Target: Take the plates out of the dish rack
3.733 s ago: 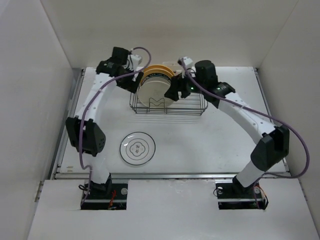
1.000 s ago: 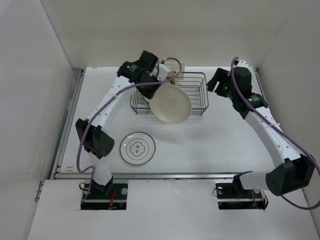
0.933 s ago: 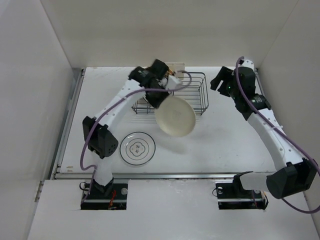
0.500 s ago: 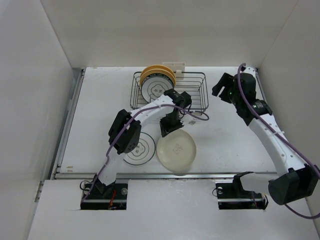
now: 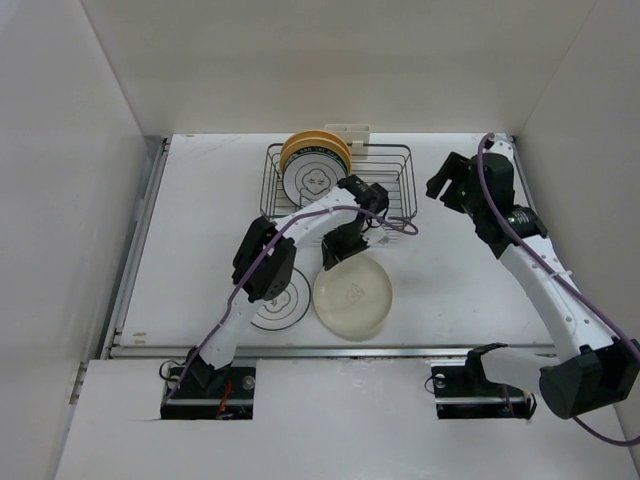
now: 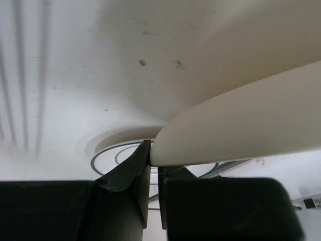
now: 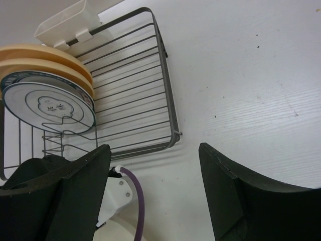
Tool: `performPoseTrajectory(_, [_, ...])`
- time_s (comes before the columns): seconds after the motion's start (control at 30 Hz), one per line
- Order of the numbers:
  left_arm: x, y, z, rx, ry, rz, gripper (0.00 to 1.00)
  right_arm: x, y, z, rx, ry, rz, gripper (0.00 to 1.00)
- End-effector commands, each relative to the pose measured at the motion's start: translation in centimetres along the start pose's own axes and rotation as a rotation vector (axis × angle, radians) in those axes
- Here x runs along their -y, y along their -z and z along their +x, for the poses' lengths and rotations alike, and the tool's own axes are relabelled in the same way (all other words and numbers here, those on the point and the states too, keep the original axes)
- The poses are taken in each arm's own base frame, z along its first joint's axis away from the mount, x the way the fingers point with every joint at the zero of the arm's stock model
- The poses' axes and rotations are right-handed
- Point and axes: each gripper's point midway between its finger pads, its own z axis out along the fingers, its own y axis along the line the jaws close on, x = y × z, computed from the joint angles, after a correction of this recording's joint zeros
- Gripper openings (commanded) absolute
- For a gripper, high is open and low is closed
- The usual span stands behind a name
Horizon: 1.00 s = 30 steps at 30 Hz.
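Since the earlier frames the plain cream plate (image 5: 352, 300) has left the dish rack (image 5: 390, 185) and come down with my left hand (image 5: 335, 258) to the front of the tabletop (image 5: 200, 220). My right hand (image 5: 447, 183) has drawn back from the rack to its right side.

Left hand: pinched tight on the cream plate's rim, one finger above it and one below, as the left wrist view shows. The plate sits low over the tabletop, just right of the ringed emblem plate (image 5: 290, 308), which lies flat and is partly covered by my left arm. Whether the cream plate rests fully on the surface, I cannot tell. From the wrist, the emblem plate's dark ring (image 6: 108, 153) shows beneath the gripped rim.

Right hand: fingers spread wide, holding nothing, hanging above bare tabletop beside the rack's right end.

Rack: at the back centre. Four plates stand upright at its left end, another ringed emblem plate in front, the teal-rimmed plate (image 5: 314, 180) behind it and two yellow-orange plates at the back. The white holder (image 5: 345, 131) is clipped to the rack's far side.
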Motion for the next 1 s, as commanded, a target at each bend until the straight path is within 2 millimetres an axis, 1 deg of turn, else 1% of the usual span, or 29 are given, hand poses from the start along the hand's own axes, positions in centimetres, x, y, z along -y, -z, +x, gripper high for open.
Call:
performPoseTrajectory(0.0, [-1.9,2.5,-0.8,0.059,0.063,-0.125,0.01,-0.1,0.2,-0.9,0.042,-0.015,-0.004,0.77])
performPoseTrajectory(0.07, [-2.3,2.8,-0.9,0.065,0.074,-0.148,0.15,-0.3,-0.2,-0.7,0.035,-0.014,-0.011,0.78])
performPoseTrajectory(0.1, [-2.3,2.8,-0.9,0.066,0.074,-0.148,0.22,-0.7,-0.4,-0.9,0.035,-0.016,-0.025,0.78])
performPoseTrajectory(0.13, [-2.3,3.1,-0.8,0.074,0.074,-0.151,0.33,-1.0,-0.8,-0.6,0.022,-0.014,-0.038,0.78])
performPoseTrajectory(0.2, [-2.2,3.1,-0.6,0.066,0.074,-0.148,0.39,-1.4,-1.1,-0.7,0.021,-0.015,-0.049,0.80])
performPoseTrajectory(0.23, [-2.1,3.5,-0.3,0.064,0.074,-0.148,0.44,-1.6,-1.4,-0.6,0.012,-0.005,-0.058,0.80])
performPoseTrajectory(0.27, [-2.2,3.9,-0.6,0.079,0.075,-0.152,0.45,-1.8,-1.4,-1.0,0.025,-0.008,-0.065,0.80])
performPoseTrajectory(0.3, [-2.5,4.1,-0.3,0.074,0.083,-0.150,0.46,-2.4,-1.6,-1.3,0.033,-0.002,-0.085,0.80])
performPoseTrajectory(0.33, [-2.2,4.8,-0.1,0.081,0.074,-0.138,0.47,-2.8,-1.8,-1.7,0.040,-0.004,-0.100,0.82])
performPoseTrajectory(0.37, [-2.7,5.4,-0.5,0.112,0.089,-0.132,0.47,-3.1,-1.8,-1.9,0.046,0.023,-0.116,0.83])
performPoseTrajectory(0.4, [-2.4,6.9,-0.2,0.151,0.097,-0.110,0.48,-3.7,-2.0,-2.2,0.049,0.036,-0.142,0.83])
performPoseTrajectory(0.43, [-2.8,7.8,0.1,0.174,0.115,-0.095,0.51,-4.7,-1.9,-3.2,0.064,0.042,-0.185,0.83])
performPoseTrajectory(0.47, [-2.9,8.7,0.1,0.209,0.105,-0.082,0.51,-4.9,-2.8,-2.8,0.041,0.054,-0.191,0.83])
performPoseTrajectory(0.5, [-2.3,10.6,0.3,0.266,0.100,-0.049,0.52,-5.5,-3.2,-3.0,0.041,0.070,-0.211,0.83])
performPoseTrajectory(0.53, [-2.7,11.4,0.7,0.296,0.107,-0.030,0.52,-6.6,-3.2,-3.7,0.041,0.070,-0.250,0.83])
performPoseTrajectory(0.57, [-2.5,12.3,1.3,0.313,0.100,-0.009,0.55,-6.8,-4.5,-3.0,0.009,0.083,-0.252,0.83])
performPoseTrajectory(0.6, [-2.4,13.1,2.0,0.332,0.074,0.009,0.55,-7.3,-5.1,-2.9,-0.003,0.085,-0.263,0.83])
performPoseTrajectory(0.63, [-1.6,14.6,2.6,0.387,0.056,0.052,0.55,-7.7,-5.6,-2.9,-0.013,0.086,-0.274,0.83])
performPoseTrajectory(0.67, [-2.0,15.1,3.7,0.401,0.061,0.075,0.55,-8.5,-6.6,-2.9,-0.028,0.088,-0.299,0.83])
performPoseTrajectory(0.7, [-1.9,15.4,4.5,0.418,0.045,0.094,0.55,-8.8,-7.2,-2.6,-0.043,0.089,-0.308,0.83])
performPoseTrajectory(0.73, [-1.2,15.8,6.0,0.434,0.033,0.130,0.55,-9.3,-7.7,-2.6,-0.046,0.090,-0.326,0.80])
performPoseTrajectory(0.77, [-2.3,15.9,6.8,0.457,0.034,0.122,0.57,-10.3,-7.9,-2.6,-0.050,0.091,-0.375,0.79])
performPoseTrajectory(0.8, [-3.1,16.0,6.9,0.491,0.049,0.102,0.57,-10.7,-9.0,-1.9,-0.072,0.093,-0.396,0.77])
performPoseTrajectory(0.83, [-3.6,15.3,7.6,0.486,0.074,0.103,0.57,-11.1,-9.5,-1.5,-0.083,0.108,-0.419,0.77])
performPoseTrajectory(0.87, [-4.2,15.9,7.9,0.528,0.091,0.087,0.59,-11.2,-10.1,-1.1,-0.098,0.121,-0.430,0.76])
performPoseTrajectory(0.9, [-6.4,16.1,7.8,0.570,0.177,0.068,0.59,-12.3,-10.3,-1.0,-0.106,0.138,-0.466,0.75])
performPoseTrajectory(0.93, [-7.4,16.6,7.9,0.604,0.230,0.053,0.59,-12.8,-11.5,0.7,-0.146,0.159,-0.478,0.73])
performPoseTrajectory(0.97, [-8.4,16.9,7.7,0.636,0.288,0.052,0.59,-13.2,-12.0,1.3,-0.157,0.197,-0.498,0.69])
